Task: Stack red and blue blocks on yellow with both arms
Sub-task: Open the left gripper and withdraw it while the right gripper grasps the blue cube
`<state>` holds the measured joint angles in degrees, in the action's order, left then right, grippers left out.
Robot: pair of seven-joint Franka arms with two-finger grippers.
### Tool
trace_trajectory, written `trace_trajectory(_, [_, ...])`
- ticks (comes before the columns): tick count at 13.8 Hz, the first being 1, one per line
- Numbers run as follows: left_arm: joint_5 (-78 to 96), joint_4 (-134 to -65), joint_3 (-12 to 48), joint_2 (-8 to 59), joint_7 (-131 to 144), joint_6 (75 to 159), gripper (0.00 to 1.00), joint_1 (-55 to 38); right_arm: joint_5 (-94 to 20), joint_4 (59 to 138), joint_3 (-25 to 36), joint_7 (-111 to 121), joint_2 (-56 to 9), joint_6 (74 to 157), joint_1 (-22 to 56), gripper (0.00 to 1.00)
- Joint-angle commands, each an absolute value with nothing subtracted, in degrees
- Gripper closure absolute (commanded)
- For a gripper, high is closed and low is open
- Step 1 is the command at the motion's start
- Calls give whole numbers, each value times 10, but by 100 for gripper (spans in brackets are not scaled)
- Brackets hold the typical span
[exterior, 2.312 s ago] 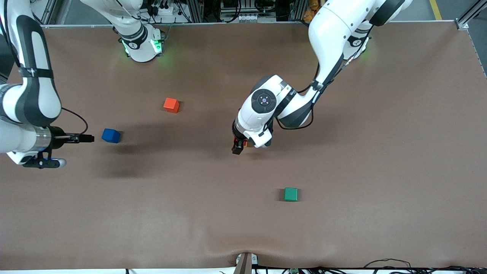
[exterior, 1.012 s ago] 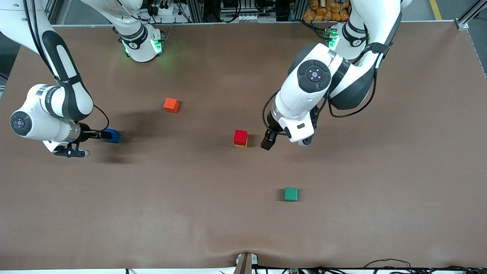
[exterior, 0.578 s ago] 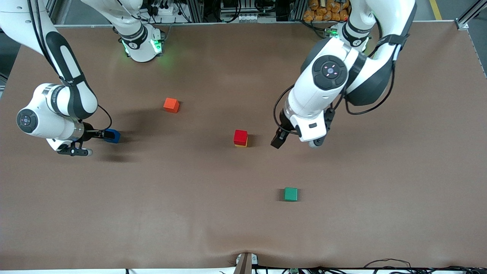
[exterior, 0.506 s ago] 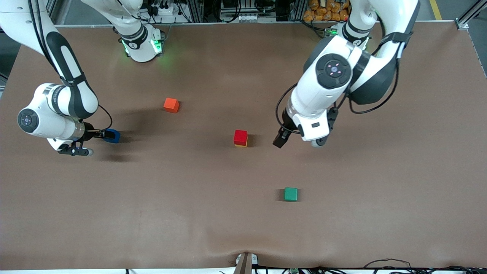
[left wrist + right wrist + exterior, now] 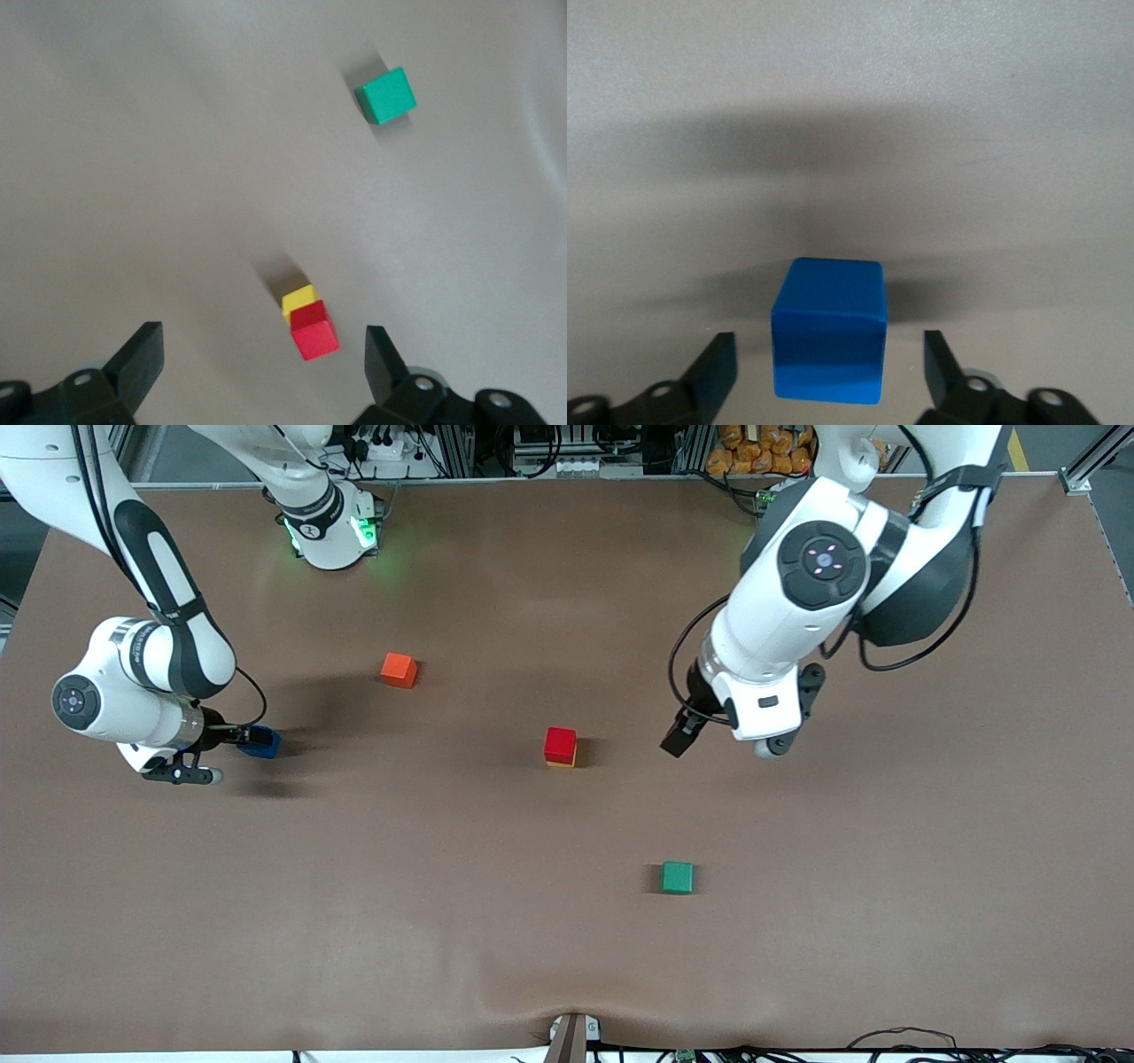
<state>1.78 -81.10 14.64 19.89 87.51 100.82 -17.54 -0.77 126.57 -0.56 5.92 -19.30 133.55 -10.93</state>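
The red block sits on the yellow block near the table's middle; the left wrist view shows the red block over the yellow block. My left gripper hangs open and empty over bare table beside the stack, toward the left arm's end; its fingers stand wide apart. The blue block rests on the table toward the right arm's end. My right gripper is low around it, open. In the right wrist view the blue block stands between the fingers with a gap on each side.
An orange cube lies farther from the front camera, between the blue block and the stack. A green cube lies nearer the camera than the stack, also seen in the left wrist view as the green cube.
The left arm has let go of the red block on the yellow one and drawn away toward its own end of the table. The right gripper has slid in around the blue block.
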Motion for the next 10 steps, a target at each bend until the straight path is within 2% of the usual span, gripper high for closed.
trace_trajectory(1, [3,-822,149,174,834,974,0,-159,-11,1290,-11,54,-169,1345,-114,25])
trace_trajectory(3, [-8,-821,148,161,799,951,0,-158,-11,1299,-11,54,-169,1358,-114,31])
trace_trajectory(5, [-22,-821,149,145,735,938,0,-149,-11,1300,-11,54,-169,1361,-114,32])
trace_trajectory(6, [-23,-821,149,139,697,932,0,-139,-11,1301,-11,54,-169,1360,-114,39])
trace_trajectory(9, [-23,-821,149,101,629,917,0,-99,-11,1297,-11,54,-169,1351,-113,94])
trace_trajectory(10, [-22,-821,149,89,594,909,0,-89,-11,1296,-11,54,-169,1347,-112,100])
